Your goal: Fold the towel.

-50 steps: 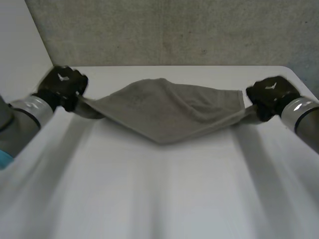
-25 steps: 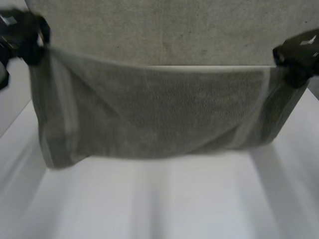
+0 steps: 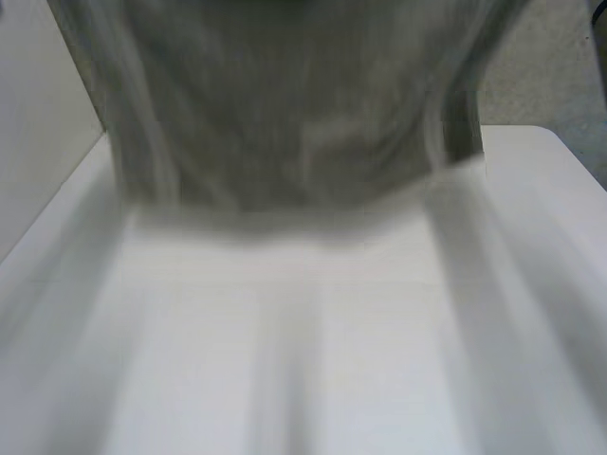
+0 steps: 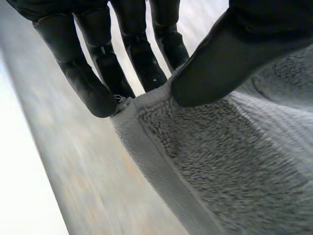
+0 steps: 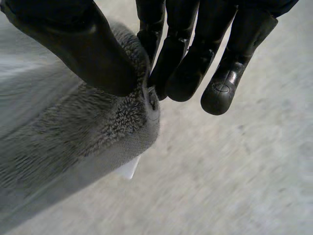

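On the head view I see the towel (image 3: 285, 123) hanging spread over the table (image 3: 313, 360). My wrist views add the grips: the left hand (image 4: 220, 63) pinches one corner and the right hand (image 5: 83, 49) another.

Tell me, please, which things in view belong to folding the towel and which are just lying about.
In the job: towel, held up; left hand, pinching one corner; right hand, pinching another corner.
Just there: white table; grey wall.
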You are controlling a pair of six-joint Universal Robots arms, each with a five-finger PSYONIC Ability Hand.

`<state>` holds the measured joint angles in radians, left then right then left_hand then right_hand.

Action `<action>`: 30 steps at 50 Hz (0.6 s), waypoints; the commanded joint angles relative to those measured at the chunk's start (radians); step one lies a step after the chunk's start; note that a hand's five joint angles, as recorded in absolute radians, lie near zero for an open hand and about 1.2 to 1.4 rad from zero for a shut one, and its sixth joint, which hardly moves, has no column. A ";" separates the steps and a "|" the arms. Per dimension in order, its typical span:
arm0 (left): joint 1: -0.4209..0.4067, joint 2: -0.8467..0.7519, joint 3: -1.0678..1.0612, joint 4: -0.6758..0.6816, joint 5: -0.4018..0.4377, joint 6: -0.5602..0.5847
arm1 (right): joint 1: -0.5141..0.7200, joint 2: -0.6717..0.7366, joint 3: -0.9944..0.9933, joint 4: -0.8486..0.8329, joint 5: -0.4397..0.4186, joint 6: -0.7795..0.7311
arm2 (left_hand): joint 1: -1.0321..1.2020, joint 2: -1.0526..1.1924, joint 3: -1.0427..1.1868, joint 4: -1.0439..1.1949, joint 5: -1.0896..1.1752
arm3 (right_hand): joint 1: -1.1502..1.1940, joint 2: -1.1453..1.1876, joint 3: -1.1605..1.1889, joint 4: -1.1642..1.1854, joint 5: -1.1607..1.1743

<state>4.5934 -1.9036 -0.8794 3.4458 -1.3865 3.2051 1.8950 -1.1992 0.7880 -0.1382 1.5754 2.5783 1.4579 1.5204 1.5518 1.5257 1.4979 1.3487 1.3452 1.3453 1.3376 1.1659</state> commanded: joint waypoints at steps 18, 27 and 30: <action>0.042 -0.092 -0.611 -0.014 0.201 0.341 | -0.043 0.021 0.480 0.270 -0.166 -0.033 | -0.062 -0.124 -0.156 -0.129 -0.276 | 0.048 0.051 0.051 0.059 0.056; 0.126 0.082 -0.837 0.000 0.256 0.348 | -0.100 -0.155 0.648 0.273 -0.184 -0.041 | -0.062 -0.124 -0.156 -0.129 -0.276 | 0.048 0.051 0.051 0.059 0.056; 0.185 0.184 -0.923 0.000 0.291 0.348 | -0.178 -0.267 0.695 0.292 -0.186 -0.044 | -0.062 -0.124 -0.156 -0.129 -0.276 | 0.048 0.051 0.051 0.059 0.056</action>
<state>4.6780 -1.9177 -1.6504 3.4460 -1.1486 3.5596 1.8133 -1.2750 1.3927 0.1330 1.3894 2.5375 1.4579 1.5204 1.5536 1.5257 1.4980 1.3487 1.3453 1.3453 1.3376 1.1684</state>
